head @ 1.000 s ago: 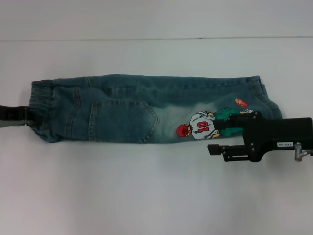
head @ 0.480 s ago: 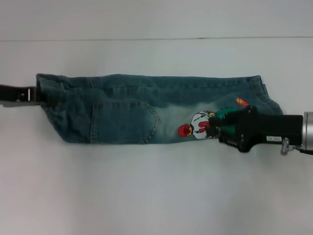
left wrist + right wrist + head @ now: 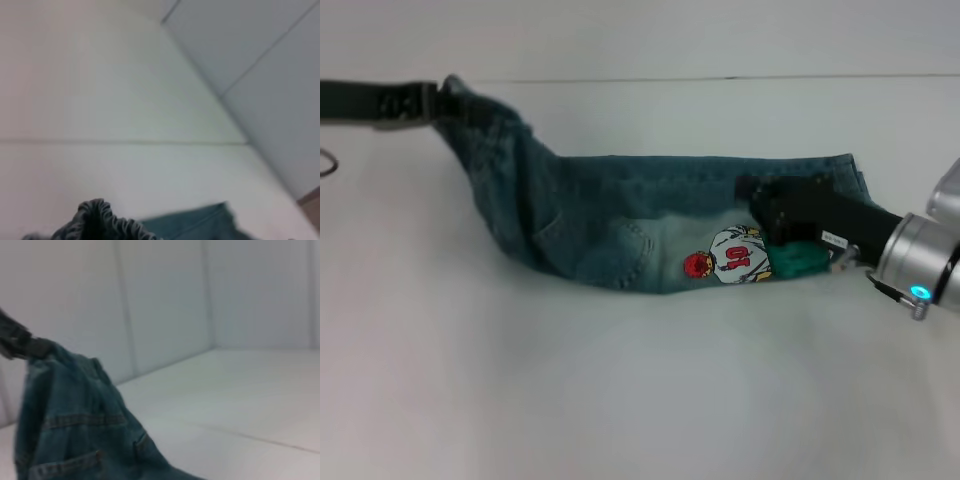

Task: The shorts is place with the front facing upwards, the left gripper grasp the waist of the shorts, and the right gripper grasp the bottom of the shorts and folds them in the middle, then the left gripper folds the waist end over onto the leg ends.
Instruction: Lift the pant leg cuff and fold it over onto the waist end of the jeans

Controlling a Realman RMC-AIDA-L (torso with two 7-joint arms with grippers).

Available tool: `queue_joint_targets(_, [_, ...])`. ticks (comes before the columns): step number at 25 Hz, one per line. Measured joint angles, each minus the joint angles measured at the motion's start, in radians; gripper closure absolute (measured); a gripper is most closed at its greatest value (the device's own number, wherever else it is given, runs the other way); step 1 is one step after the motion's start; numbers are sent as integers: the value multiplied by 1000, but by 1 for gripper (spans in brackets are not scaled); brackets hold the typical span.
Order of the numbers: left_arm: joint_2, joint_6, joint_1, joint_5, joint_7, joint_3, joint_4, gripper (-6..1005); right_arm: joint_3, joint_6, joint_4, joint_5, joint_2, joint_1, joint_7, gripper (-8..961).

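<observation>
1. Already halved lengthwise, the shorts (image 3: 650, 215) lie as a long strip across the white tabletop (image 3: 620, 400), pocket and football-player patch (image 3: 728, 258) facing up.
2. At the robot's left, the left pincer (image 3: 432, 98) is clamped on the waist of the shorts (image 3: 455, 92) and holds that end raised off the tabletop, the denim sloping down from it to the flat part; the left wrist view shows the puckered band (image 3: 95, 217) bunched at the camera's edge.
3. At the right, the right pincer (image 3: 760, 195) sits low over the cloth just beside the patch, near the leg ends (image 3: 855, 180); its fingers are clear of the denim.
4. Judged from this, the final step is in hand: the waist end going over onto the leg ends.
5. The next move calls for the left pincer to carry the waist high and across to the right, then lower it squarely on the hems, while the leg end lies free.
</observation>
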Motion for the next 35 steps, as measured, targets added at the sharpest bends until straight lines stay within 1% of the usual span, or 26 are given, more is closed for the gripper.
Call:
queue_joint_targets(2, [-1,4,-16,-39,1,3,-2,909,1,29,75,86,3,19,-98,955])
queue_joint_targets(4, [-4,11,-32,-74,7,10,-4,909,3,54,121,134,6,39,-153,954])
queue_joint_targets(5, [-6,15,-40,-96,11,17,-5,909,5,86,160,163,9,60,-203,954])
queue_joint_targets(8, [-9,19,-59,-149,14,40,-6,909,6,122,184,167,11,80,-244,953])
queue_joint_targets(11, [-18,22,-82,-202,15,53,-12,909,6,150,192,166,11,94,-268,953])
queue_joint_targets(16, [-27,25,-118,-243,15,92,-21,908,-6,166,207,161,13,118,-278,953])
queue_joint_targets(19, [-39,25,-129,-257,16,126,-21,908,-15,167,241,154,14,147,-297,953])
queue_joint_targets(23, [-66,22,-138,-263,17,159,-16,908,-27,184,295,108,19,199,-324,953])
queue_joint_targets(29, [-82,21,-153,-265,18,189,-13,908,-9,199,375,34,24,272,-337,953])
queue_joint_targets(32, [-84,22,-155,-266,18,199,-12,908,39,199,404,-27,24,290,-338,953])
queue_joint_targets(35, [-86,22,-156,-266,24,202,-13,909,126,203,422,-133,24,302,-337,953])
